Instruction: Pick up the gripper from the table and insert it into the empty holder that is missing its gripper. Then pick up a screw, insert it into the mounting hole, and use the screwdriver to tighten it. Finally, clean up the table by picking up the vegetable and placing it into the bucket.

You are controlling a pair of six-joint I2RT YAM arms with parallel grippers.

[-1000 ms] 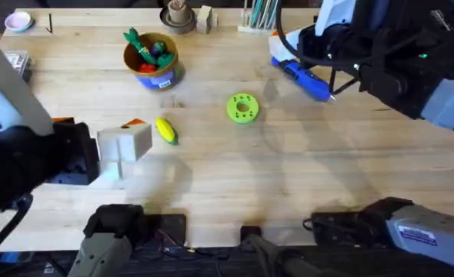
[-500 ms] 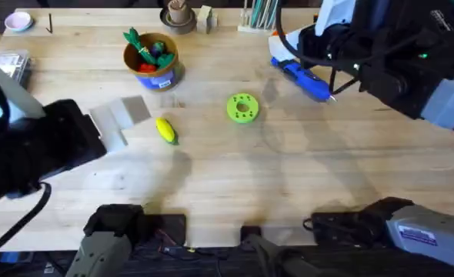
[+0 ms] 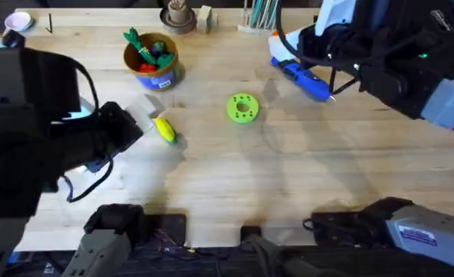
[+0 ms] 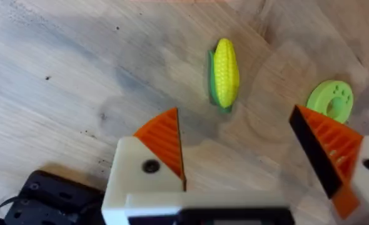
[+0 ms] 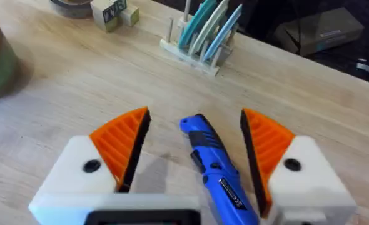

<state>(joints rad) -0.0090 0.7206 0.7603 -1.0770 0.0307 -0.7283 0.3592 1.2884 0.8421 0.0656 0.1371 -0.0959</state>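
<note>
left gripper (image 4: 237, 147), white bases with orange ribbed pads, is spread wide with nothing between the pads, hovering above the wooden table (image 3: 288, 169). the small yellow toy corn with a green husk side (image 4: 224, 74) lies flat on the wood just beyond that gap, untouched; in the overhead view the corn (image 3: 165, 129) sits just beside the left arm's dark bulk. a green plastic disc (image 3: 242, 108) lies near the table's middle, apart from the corn. the round tan bucket with a blue label (image 3: 155, 63) stands further back, with red and green toy vegetables inside. right gripper (image 5: 194, 140) is also spread, straddling the blue pen-shaped screwdriver (image 5: 216, 169) on the table, pads clear of it on both sides.
</note>
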